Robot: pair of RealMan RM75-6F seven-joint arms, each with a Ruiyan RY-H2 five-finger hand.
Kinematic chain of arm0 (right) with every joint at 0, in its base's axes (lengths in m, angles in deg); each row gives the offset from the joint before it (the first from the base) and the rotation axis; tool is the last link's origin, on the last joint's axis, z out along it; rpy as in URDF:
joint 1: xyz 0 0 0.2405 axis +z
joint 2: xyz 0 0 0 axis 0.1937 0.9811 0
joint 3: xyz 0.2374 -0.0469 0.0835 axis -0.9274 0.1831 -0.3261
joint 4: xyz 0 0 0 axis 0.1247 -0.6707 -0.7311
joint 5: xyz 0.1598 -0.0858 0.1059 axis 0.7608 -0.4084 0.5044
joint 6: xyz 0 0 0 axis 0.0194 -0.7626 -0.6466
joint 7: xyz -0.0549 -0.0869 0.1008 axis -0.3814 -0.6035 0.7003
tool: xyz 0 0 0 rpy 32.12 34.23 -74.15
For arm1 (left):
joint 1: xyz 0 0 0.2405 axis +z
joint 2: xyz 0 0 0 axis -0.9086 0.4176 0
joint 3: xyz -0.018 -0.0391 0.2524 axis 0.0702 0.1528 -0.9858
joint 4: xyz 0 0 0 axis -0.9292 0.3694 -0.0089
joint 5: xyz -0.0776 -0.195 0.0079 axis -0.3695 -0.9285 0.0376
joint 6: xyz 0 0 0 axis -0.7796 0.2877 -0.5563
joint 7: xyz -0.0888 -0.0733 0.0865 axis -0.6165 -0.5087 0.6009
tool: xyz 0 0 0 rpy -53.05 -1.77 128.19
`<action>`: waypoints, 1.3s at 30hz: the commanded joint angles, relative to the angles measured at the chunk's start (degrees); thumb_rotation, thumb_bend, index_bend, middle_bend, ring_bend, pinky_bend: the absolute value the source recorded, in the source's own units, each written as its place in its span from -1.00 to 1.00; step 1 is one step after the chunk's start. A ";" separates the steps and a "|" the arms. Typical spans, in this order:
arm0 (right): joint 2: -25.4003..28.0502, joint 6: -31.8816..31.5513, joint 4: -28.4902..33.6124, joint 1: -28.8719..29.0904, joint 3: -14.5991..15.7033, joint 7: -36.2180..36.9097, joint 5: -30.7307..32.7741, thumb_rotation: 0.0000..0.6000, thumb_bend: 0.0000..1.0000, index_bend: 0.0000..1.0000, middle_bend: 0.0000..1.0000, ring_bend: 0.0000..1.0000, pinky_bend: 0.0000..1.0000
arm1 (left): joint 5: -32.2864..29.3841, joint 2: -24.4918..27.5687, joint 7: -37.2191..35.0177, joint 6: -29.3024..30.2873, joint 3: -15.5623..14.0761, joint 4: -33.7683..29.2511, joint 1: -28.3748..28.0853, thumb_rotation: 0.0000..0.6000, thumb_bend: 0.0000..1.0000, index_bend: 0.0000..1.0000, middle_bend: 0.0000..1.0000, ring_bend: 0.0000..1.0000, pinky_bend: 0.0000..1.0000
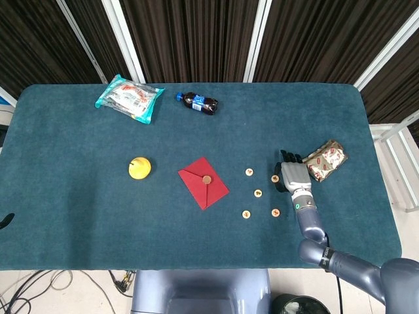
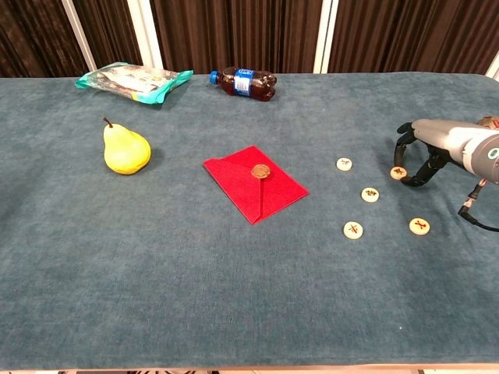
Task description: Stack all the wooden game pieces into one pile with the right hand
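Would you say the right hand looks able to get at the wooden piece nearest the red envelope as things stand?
Probably yes. The right hand is at another piece, and only bare cloth lies between it and the piece nearest the envelope; nothing stands in the way.

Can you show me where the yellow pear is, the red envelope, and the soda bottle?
yellow pear (image 2: 126,150): chest view, on its round belly.
red envelope (image 2: 254,183): chest view, on the flap just below the round seal.
soda bottle (image 2: 248,84): chest view, on its blue label.
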 commanded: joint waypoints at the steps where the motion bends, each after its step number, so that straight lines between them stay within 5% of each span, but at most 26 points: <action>1: -0.01 -0.06 0.04 0.02 -0.02 0.03 -0.09 1.00 -0.17 0.08 -1.00 -1.00 -0.97 | 0.00 0.00 -0.06 0.03 0.02 0.00 0.02 1.00 -0.71 -0.84 -0.99 -1.00 -1.00; 9: 2.34 -0.44 3.71 0.13 -0.41 -0.75 0.00 1.00 -0.17 0.10 -1.00 -1.00 -0.97 | -0.11 0.05 -0.11 -0.03 0.07 -0.11 0.01 1.00 -0.71 -0.84 -0.99 -1.00 -1.00; 15: 8.96 0.92 15.44 0.26 0.66 -4.38 3.95 1.00 -0.17 0.10 -1.00 -1.00 -0.97 | -0.25 0.04 -0.25 -0.16 0.12 -0.29 -0.01 1.00 -0.71 -0.84 -0.99 -1.00 -1.00; 20: 9.28 -2.33 20.26 -0.38 2.79 -5.42 2.41 1.00 -0.17 0.10 -1.00 -1.00 -0.97 | -0.36 0.03 -0.11 -0.22 0.11 -0.44 0.00 1.00 -0.71 -0.84 -0.99 -1.00 -1.00; 39: 5.55 -6.38 18.82 0.05 4.09 -6.17 -0.16 1.00 -0.17 0.10 -1.00 -1.00 -0.97 | -0.48 0.10 -0.13 -0.31 0.17 -0.47 -0.02 1.00 -0.71 -0.84 -0.99 -1.00 -1.00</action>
